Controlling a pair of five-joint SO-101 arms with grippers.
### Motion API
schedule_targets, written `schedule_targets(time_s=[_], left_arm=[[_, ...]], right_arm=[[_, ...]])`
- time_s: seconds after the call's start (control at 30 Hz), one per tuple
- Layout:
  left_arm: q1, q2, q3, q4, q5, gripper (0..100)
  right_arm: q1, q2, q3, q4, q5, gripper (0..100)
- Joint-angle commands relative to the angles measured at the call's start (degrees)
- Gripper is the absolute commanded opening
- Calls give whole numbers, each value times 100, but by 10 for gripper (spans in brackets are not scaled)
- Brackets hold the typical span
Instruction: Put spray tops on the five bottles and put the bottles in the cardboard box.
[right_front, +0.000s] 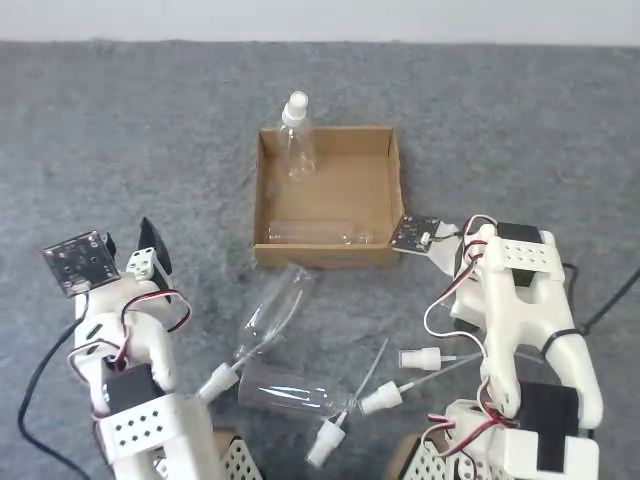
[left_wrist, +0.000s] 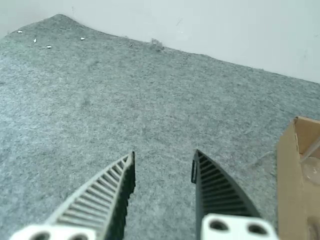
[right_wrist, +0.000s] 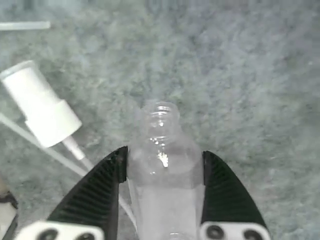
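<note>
The cardboard box (right_front: 320, 256) sits open mid-table, toward the far side of the grey felt (right_front: 120, 130). It holds two clear bottles. A leaning bottle (right_front: 298, 152) rests against the far wall, left of centre, its white spray top (right_front: 297, 105) poking above the rim. A lying bottle (right_front: 310, 233) stretches along the near wall; whether that one is capped is hard to make out.

At the near left, the left gripper (left_wrist: 162, 157) hangs over bare felt, jaws moderately apart with nothing between them. Its wrist view cuts the box off at one corner. Near of the box, a slanted bottle (right_front: 272, 305) has a top (right_front: 218, 380) at its neck; joined or merely touching, I cannot tell. Just right of it, a flat bottle (right_front: 292, 392) lies on its side.

The right gripper (right_wrist: 164, 152) clasps an uncapped bottle (right_wrist: 162, 172) low over the felt. The right arm (right_front: 520, 300) covers the felt under it, so where this bottle sits on the table is unclear.

Count: five bottles and five spray tops. The remaining three tops lie loose: near top (right_front: 327, 440), middle top (right_front: 380, 400), right top (right_front: 420, 357).
</note>
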Motion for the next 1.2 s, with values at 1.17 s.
schedule_targets(time_s=[1.17], left_arm=[[-26, -79, -92, -202, -44, 177]], right_arm=[[-338, -22, -62, -567, -2576, 253]])
